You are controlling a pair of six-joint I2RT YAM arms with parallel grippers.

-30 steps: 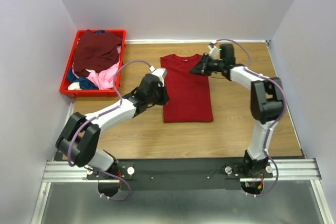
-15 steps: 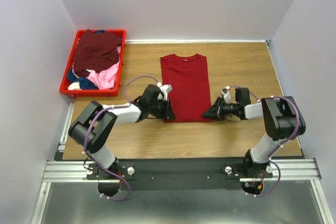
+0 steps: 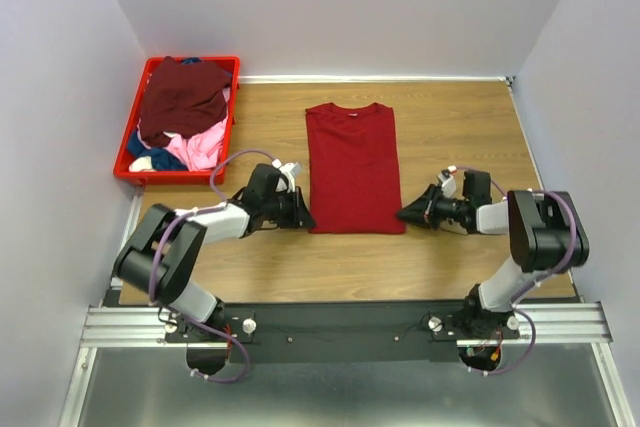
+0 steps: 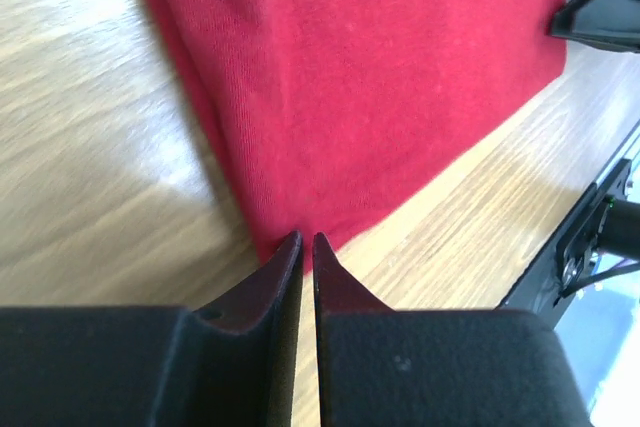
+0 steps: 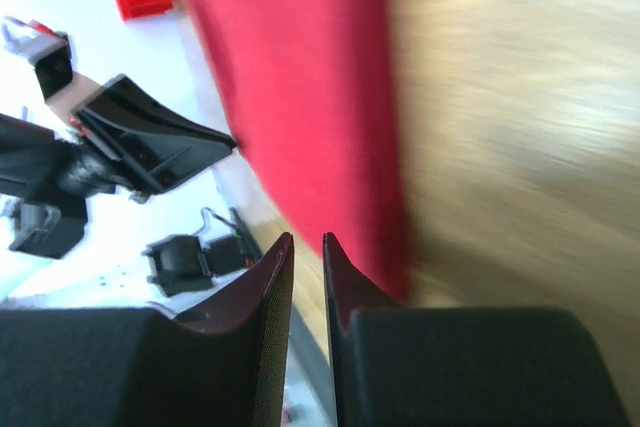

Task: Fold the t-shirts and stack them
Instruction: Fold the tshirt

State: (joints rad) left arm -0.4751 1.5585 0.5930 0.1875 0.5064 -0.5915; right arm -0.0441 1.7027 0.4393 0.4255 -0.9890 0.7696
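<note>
A bright red t-shirt lies flat on the wooden table, folded into a long strip with its round neck at the far end. My left gripper sits low at the shirt's near left corner. In the left wrist view its jaws are almost together, tips at the hem of the cloth, with nothing between them. My right gripper is low at the near right corner. Its jaws stand a narrow gap apart beside the cloth's edge, empty. More t-shirts, maroon, pink and blue, are heaped at the far left.
The heap lies in a red plastic crate in the far left corner of the table. White walls close off the left, back and right. A metal rail carrying the arm bases runs along the near edge.
The right gripper swept from the shirt's collar down to its near right corner and narrowed slightly. The left gripper slid from the shirt's left edge to its near left corner. The shirt stayed put.
</note>
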